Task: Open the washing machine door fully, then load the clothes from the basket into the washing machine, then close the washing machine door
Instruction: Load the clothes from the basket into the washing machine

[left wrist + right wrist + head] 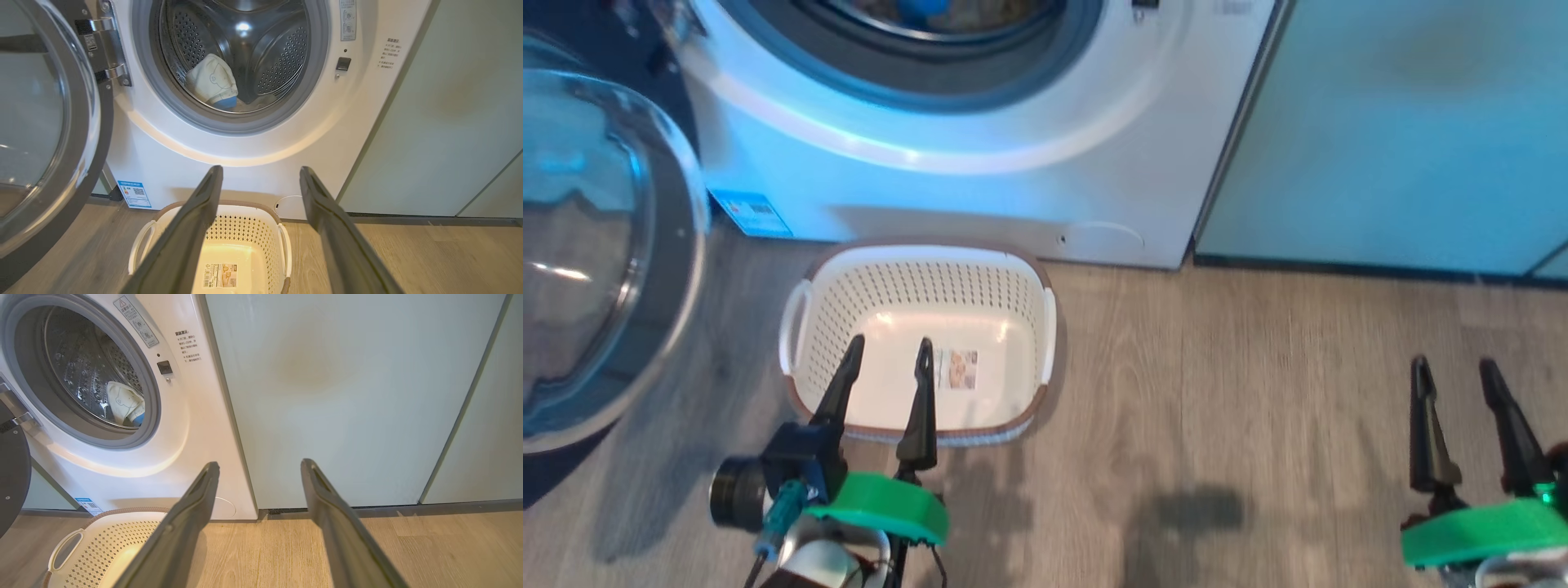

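The washing machine stands with its door swung wide open to the left. The clothes, cream with blue, lie inside the drum; a blue patch shows at the top of the head view. On the floor before the machine sits the basket, holding nothing but its label. My left gripper hangs open above the basket. My right gripper is open over the floor to the right, facing the cabinet.
Pale teal cabinet panels stand right of the machine. Wooden floor stretches between the basket and the right gripper. The open door juts out on the left.
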Motion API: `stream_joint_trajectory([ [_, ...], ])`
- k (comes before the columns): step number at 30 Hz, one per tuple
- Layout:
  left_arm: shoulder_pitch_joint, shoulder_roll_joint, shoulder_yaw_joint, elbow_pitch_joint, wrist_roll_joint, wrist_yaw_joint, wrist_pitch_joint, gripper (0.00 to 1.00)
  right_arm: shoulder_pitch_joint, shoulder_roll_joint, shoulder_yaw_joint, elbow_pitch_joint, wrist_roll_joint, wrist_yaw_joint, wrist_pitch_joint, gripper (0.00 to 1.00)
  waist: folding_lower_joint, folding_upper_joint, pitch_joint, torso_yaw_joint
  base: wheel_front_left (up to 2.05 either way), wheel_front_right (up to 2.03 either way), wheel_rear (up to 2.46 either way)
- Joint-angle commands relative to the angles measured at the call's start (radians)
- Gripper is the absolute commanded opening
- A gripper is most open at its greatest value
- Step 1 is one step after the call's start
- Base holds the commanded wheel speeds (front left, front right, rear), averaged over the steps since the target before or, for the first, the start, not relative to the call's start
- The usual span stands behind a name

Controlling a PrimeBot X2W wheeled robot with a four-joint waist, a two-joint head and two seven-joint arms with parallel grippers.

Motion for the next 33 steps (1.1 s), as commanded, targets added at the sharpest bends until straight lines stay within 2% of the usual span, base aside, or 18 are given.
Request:
stream_joint_trajectory([
  [1,-0.004,0.003,0.051,-0.020,0.011,0.174,-0.007,1.00,0.012,-0.002,0.008,-0.041,-0.014,0.004,0.007,1.00,0.0001,-0.0001,-0.038,0.016,0.00,0.00,0.00],
  [9,0.066,-0.017,0.071,0.019,0.025,0.126,-0.007,1.00,0.099,0.014,-0.028,-0.098,-0.064,0.004,0.050,1.00,0.0001,-0.0001,-0.135,0.030,0.00,0.00,0.00],
  [16,0.100,-0.030,0.077,0.038,0.029,0.102,-0.007,1.00,0.149,0.023,-0.035,-0.134,-0.079,0.004,0.080,1.00,0.0001,-0.0001,-0.185,0.043,0.00,0.00,0.00],
  [33,0.109,-0.048,0.096,0.045,0.054,0.073,-0.007,1.00,0.170,0.027,-0.035,-0.158,-0.081,0.004,0.092,1.00,0.0001,-0.0001,-0.192,0.048,0.00,0.00,0.00],
])
